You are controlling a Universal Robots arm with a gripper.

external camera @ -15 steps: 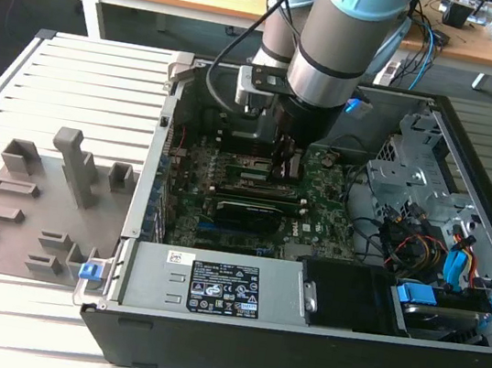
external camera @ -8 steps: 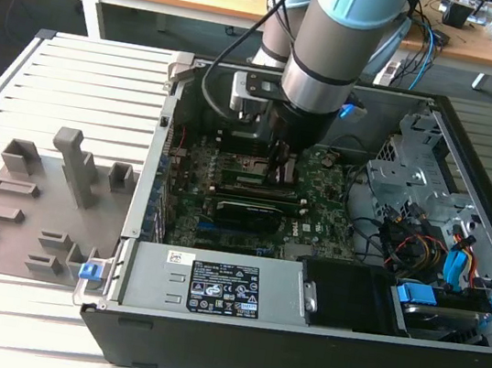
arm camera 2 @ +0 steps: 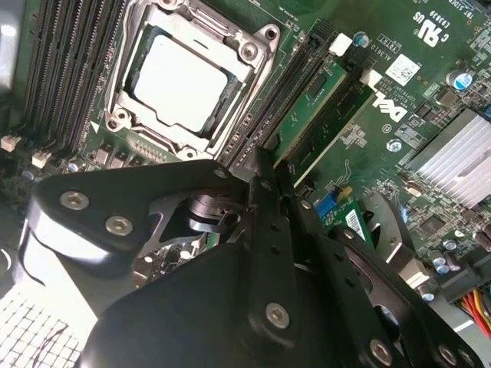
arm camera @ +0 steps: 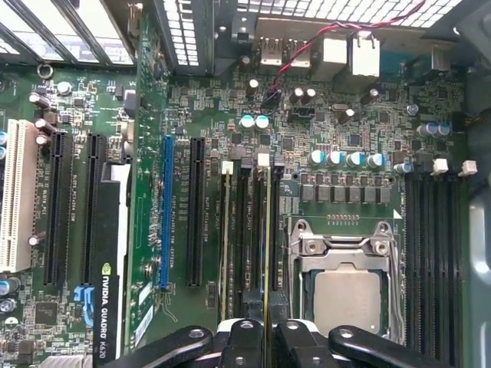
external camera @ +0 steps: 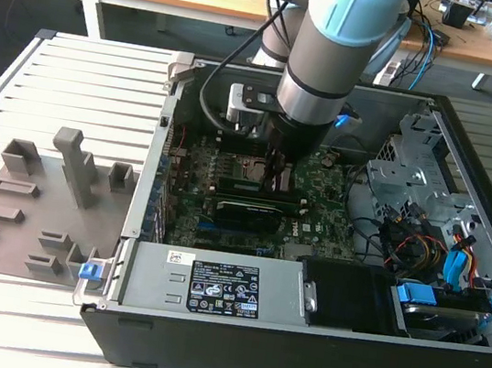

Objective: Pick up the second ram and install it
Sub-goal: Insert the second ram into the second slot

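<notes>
Pinching the second ram (arm camera: pixel 266 253) edge-on between closed fingertips, the gripper (arm camera: pixel 266 313) hangs over a memory slot beside the CPU socket (arm camera: pixel 347 284); seating it cleanly likely calls for square alignment and even downward pressure.

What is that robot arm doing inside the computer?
The robot arm has reached down into an open computer case and its gripper is right over the memory slots beside the CPU socket. It is pinching a thin green stick, the second ram, and holding it on edge in line with one of those slots. In the second wrist view another green stick already sits in the slot next to it. The grey tray of upright blocks sits outside the case, on the exterior view's left.
</notes>
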